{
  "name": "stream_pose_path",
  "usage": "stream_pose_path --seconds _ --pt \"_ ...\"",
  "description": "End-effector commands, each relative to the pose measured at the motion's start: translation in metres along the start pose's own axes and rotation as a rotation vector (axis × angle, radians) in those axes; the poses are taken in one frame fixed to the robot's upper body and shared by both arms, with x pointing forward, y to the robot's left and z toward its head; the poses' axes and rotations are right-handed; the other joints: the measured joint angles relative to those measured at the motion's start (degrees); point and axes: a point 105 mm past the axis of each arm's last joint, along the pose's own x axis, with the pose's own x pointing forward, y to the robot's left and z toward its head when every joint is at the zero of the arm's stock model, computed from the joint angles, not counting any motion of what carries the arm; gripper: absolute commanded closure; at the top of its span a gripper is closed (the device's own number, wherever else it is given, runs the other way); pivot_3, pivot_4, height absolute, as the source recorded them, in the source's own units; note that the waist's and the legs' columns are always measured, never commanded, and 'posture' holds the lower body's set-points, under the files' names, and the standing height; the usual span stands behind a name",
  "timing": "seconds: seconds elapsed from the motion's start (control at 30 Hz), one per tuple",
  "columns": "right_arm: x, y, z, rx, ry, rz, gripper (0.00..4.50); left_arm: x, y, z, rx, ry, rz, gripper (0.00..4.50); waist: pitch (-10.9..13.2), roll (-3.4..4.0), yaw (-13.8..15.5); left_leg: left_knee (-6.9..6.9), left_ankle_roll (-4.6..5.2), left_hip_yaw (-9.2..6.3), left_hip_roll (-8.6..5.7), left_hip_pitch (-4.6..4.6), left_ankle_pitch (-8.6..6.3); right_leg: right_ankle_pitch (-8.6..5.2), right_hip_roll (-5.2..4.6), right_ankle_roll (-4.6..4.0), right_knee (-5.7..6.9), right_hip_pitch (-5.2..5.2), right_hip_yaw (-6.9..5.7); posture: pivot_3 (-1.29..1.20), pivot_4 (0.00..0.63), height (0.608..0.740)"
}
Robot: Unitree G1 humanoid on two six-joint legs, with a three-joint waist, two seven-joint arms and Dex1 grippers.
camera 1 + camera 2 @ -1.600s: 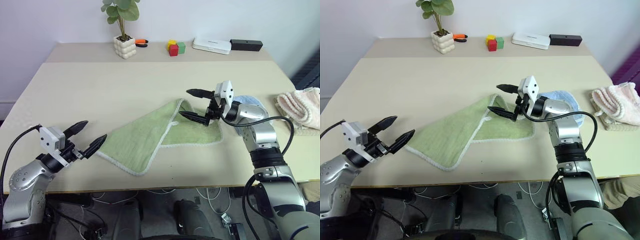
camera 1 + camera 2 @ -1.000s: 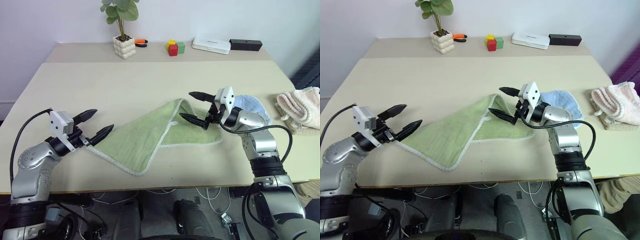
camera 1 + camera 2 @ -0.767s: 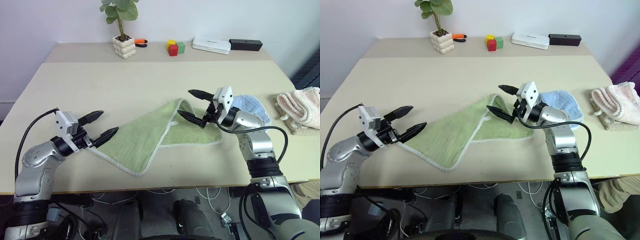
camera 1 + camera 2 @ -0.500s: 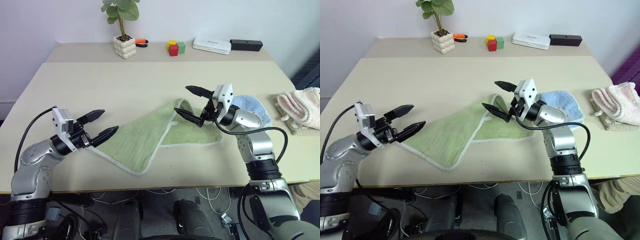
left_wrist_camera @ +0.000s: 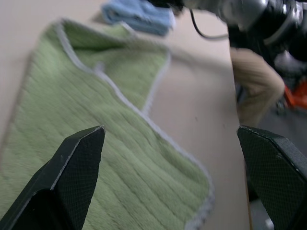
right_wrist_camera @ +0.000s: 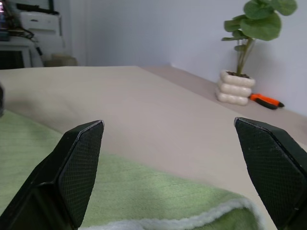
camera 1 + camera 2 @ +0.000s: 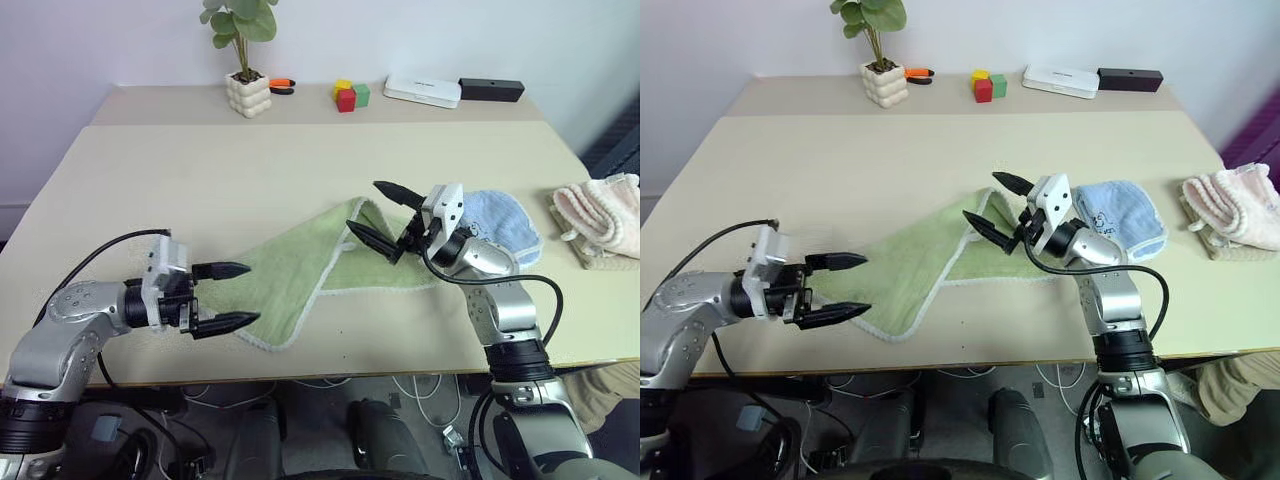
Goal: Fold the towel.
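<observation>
The light green towel lies on the table, running from the near left up to the right, its right part doubled over itself with the whitish edging showing. My left gripper is open and points to the right, its fingers level with the towel's near-left end. In the left wrist view the towel spreads between its two fingers. My right gripper hovers open over the towel's folded far-right edge, holding nothing. The right wrist view has that green edge low between its fingers.
A light blue towel lies just right of the green one, behind my right arm. A pale pink fluffy towel sits at the right edge. At the back stand a potted plant, coloured blocks, a white box and a black box.
My left gripper has swung round to point right and moved in to the towel's near-left end. The right gripper has drifted slightly left and to the front. The towel lies as before.
</observation>
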Motion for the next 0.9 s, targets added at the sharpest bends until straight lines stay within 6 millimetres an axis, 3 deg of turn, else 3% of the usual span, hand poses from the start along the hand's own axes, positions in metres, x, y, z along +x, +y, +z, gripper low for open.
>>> stream_pose_path --seconds 0.03,0.17,0.37,0.63,0.9 --pt "0.004 0.001 0.019 -0.008 -0.079 -0.018 0.06 0.01 -0.004 0.01 0.011 -0.037 -0.057 0.0 0.0 0.0 0.02 0.01 0.0 0.0 0.0 0.0 0.0 0.0 0.0 0.0 0.0 0.0 0.0 0.0 0.15 0.74" --pt "0.0 0.003 0.019 -0.007 -0.075 -0.027 0.06 0.023 -0.008 -0.006 0.066 0.052 -0.126 0.0 0.0 0.0 -0.01 0.03 0.0 0.0 0.0 -0.01 0.0 0.01 0.0 0.02 0.0 0.0 0.0 0.0 0.15 0.74" --pt "-0.004 0.001 0.019 -0.014 -0.063 -0.064 0.06 0.02 -0.018 -0.043 0.177 0.231 -0.185 0.0 0.0 0.0 -0.14 -0.02 0.0 0.0 0.0 0.0 0.0 -0.01 0.0 -0.01 -0.01 -0.02 0.01 0.0 0.15 0.74" --pt "-0.007 0.001 0.02 -0.019 -0.061 -0.078 0.06 0.021 0.001 -0.052 0.246 0.215 -0.107 0.0 0.0 0.0 0.09 0.08 0.0 0.01 0.0 -0.06 0.0 -0.01 -0.02 -0.01 -0.02 -0.02 0.01 0.0 0.15 0.74" --pt "-0.009 -0.002 0.026 -0.033 -0.068 -0.088 0.06 0.031 -0.007 -0.06 0.274 0.187 -0.148 0.0 0.0 0.0 0.13 0.04 0.01 0.01 0.0 -0.04 0.0 0.0 -0.01 0.01 -0.01 -0.02 0.01 0.0 0.15 0.74"
